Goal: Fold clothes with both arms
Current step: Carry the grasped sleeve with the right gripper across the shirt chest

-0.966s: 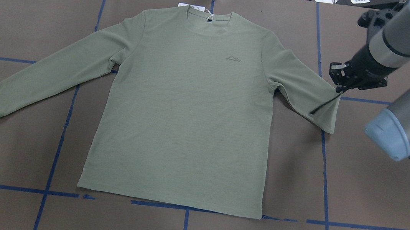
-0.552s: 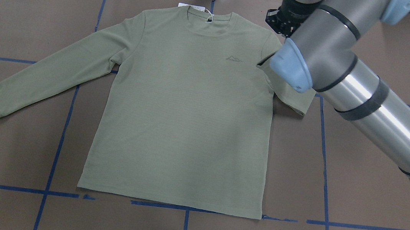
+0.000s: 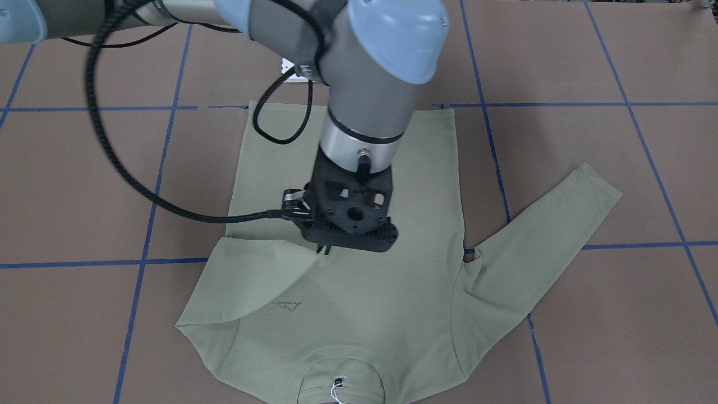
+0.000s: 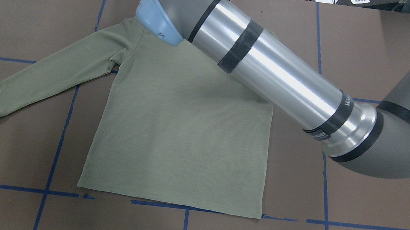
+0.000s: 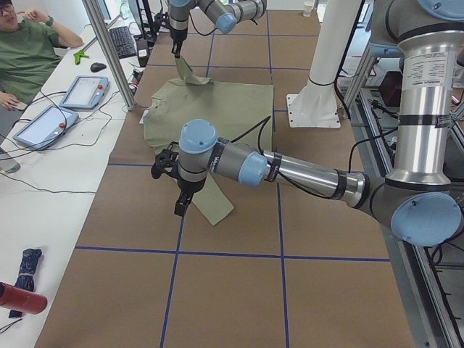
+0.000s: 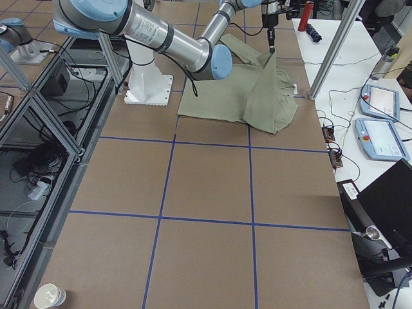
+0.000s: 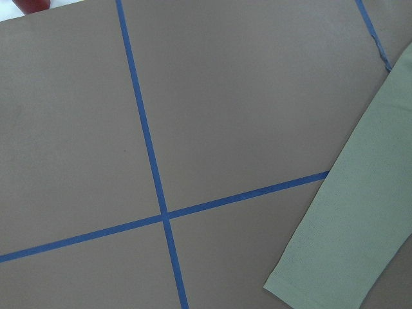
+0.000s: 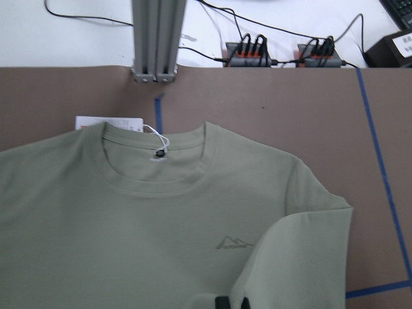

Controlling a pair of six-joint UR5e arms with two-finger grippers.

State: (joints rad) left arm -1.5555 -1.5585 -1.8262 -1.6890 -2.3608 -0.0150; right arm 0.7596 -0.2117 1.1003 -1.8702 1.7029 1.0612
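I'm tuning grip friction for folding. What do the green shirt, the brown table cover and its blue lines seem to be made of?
The shirt: soft matte knit, perhaps cotton or a blend; fine horizontal ribbing shows and it drapes in loose folds. The table cover: matte brown paper, judging by its flat, uniform surface. The blue lines: probably adhesive tape; some look ragged and broken.

Right arm (image 4: pixel 271 72): my polished silver tube is ringed by black bands, one with white lettering. Joints are dark grey with light-blue caps. The wrist carries a black perforated bracket (image 3: pixel 350 210), a silver screw head (image 3: pixel 363 160) and a braided black cable (image 3: pixel 90 78). Left arm (image 5: pixel 304 170): same silver, grey and blue finish, with a black left gripper (image 5: pixel 178 210).
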